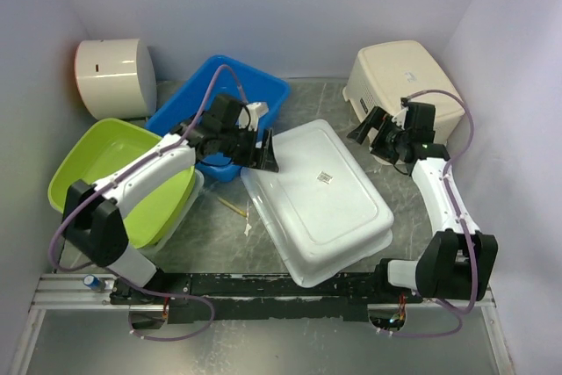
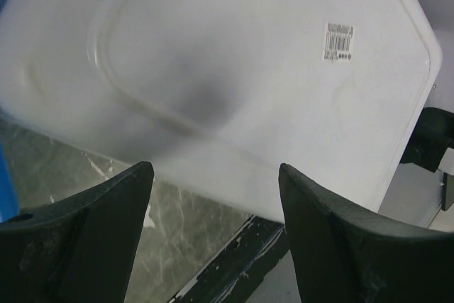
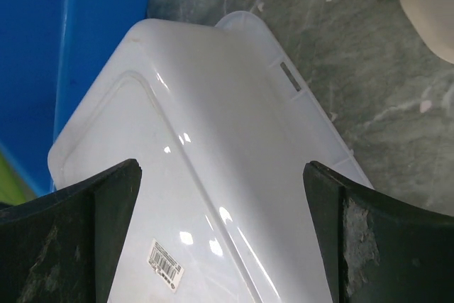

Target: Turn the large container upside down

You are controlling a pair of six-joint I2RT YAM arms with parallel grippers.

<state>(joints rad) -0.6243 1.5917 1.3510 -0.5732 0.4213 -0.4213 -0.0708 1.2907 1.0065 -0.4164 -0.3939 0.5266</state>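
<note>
The large white container (image 1: 320, 201) lies upside down in the middle of the table, its base with a small label sticker (image 1: 327, 178) facing up. It fills the left wrist view (image 2: 234, 69) and the right wrist view (image 3: 213, 196). My left gripper (image 1: 263, 152) is open and empty, over the container's far left corner, just past the blue tub's edge. My right gripper (image 1: 367, 126) is open and empty, a little above and to the right of the container's far right corner. Neither gripper touches the container.
A blue tub (image 1: 221, 111) stands at the back, left of centre. A green tub (image 1: 118, 177) sits at the left on a white one. A cream perforated basket (image 1: 399, 81) lies upside down at the back right. A white round-cornered box (image 1: 114, 76) stands at the back left.
</note>
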